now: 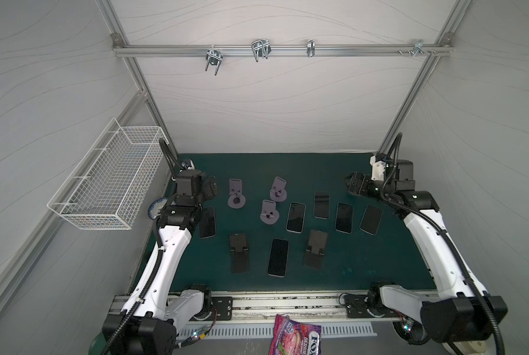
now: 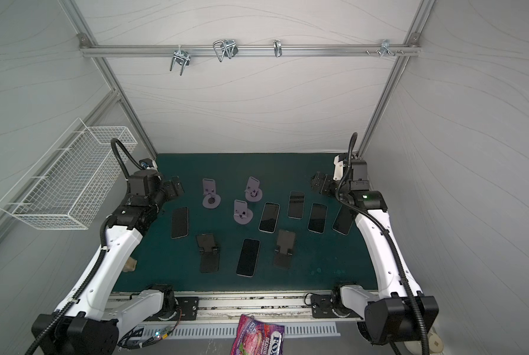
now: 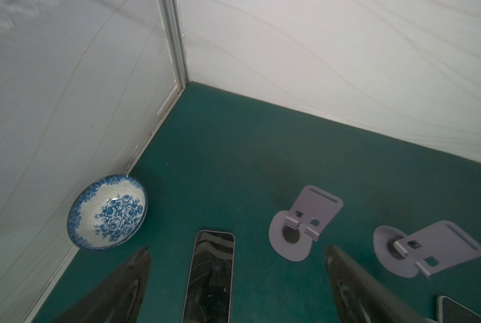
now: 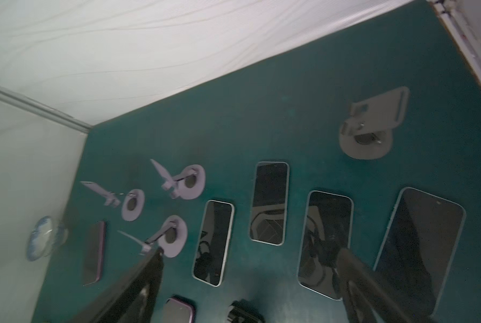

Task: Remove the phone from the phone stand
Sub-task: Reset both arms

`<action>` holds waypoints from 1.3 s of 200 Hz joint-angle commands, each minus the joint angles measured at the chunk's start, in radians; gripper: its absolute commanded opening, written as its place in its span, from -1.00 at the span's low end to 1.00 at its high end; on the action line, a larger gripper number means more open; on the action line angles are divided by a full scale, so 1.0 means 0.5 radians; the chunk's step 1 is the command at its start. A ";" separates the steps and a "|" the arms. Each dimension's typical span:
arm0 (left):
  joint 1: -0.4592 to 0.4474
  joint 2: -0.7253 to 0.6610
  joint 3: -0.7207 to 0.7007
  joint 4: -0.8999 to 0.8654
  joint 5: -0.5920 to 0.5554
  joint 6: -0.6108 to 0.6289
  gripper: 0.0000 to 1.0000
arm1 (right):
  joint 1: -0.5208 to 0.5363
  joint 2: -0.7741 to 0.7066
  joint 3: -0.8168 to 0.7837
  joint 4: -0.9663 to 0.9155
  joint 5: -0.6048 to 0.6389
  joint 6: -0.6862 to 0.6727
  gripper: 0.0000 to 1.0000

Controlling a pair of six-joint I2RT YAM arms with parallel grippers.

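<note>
**On the green bench (image 1: 334,166): phone (image 3: 210,276) flat, off the stand**

A wire basket (image 1: 109,184) hangs on the left wall. The left tool (image 1: 212,187) hovers with fingers spread wide, gripping nothing. The right tool (image 1: 351,183) is equally wide and empty. The phone lies flat, screen up, below the left tool and apart from the nearest lilac stand (image 3: 303,223). Five further phones lie flat to its right. A blue-patterned bowl (image 3: 108,212) sits just beside the phone, by the left wall.

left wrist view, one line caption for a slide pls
Open left gripper framing a phone lying flat on the green mat, blue floral bowl and two empty lilac stands nearby.
</note>
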 commanded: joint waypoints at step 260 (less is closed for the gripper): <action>0.093 0.532 -1.380 2.496 0.303 0.303 0.97 | -0.120 0.505 -1.515 2.667 0.114 -0.592 0.98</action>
